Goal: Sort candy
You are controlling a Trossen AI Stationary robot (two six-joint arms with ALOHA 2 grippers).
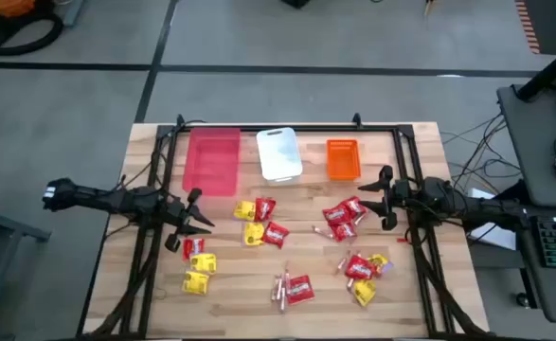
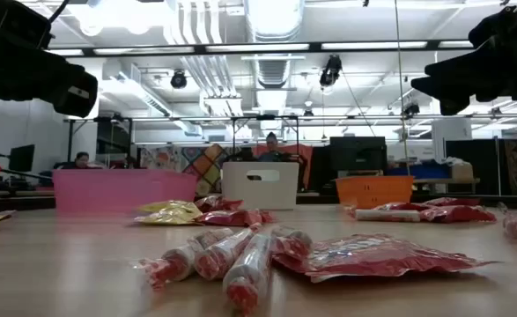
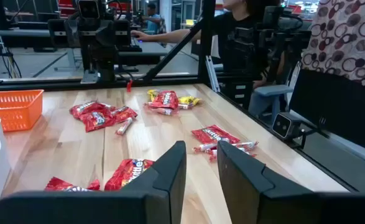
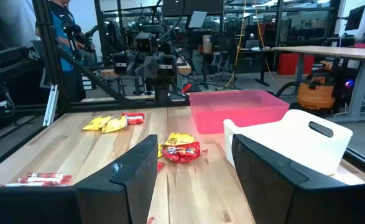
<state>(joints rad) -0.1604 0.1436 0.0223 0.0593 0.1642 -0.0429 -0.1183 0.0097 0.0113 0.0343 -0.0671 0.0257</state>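
The candy lies loose on the wooden table (image 1: pixel 420 142) in several small heaps. There are red and yellow packets (image 1: pixel 261 223) at the middle, red packets (image 1: pixel 343 217) toward the right, and more packets (image 1: pixel 364 269) at the near right. Sticks lie beside a red packet (image 1: pixel 292 289) at the near middle, and further packets (image 1: pixel 197 267) at the near left. My left gripper (image 1: pixel 198 216) hovers at the table's left, open by a narrow gap (image 3: pixel 201 177), with nothing between its fingers. My right gripper (image 1: pixel 385 199) hovers at the right, half open and empty.
Along the far edge stand a pink bin (image 1: pixel 213 161), a white bin (image 1: pixel 279 153) and an orange bin (image 1: pixel 343 159). A dark metal frame (image 1: pixel 287 128) borders the table. People sit at desks in the room beyond the table.
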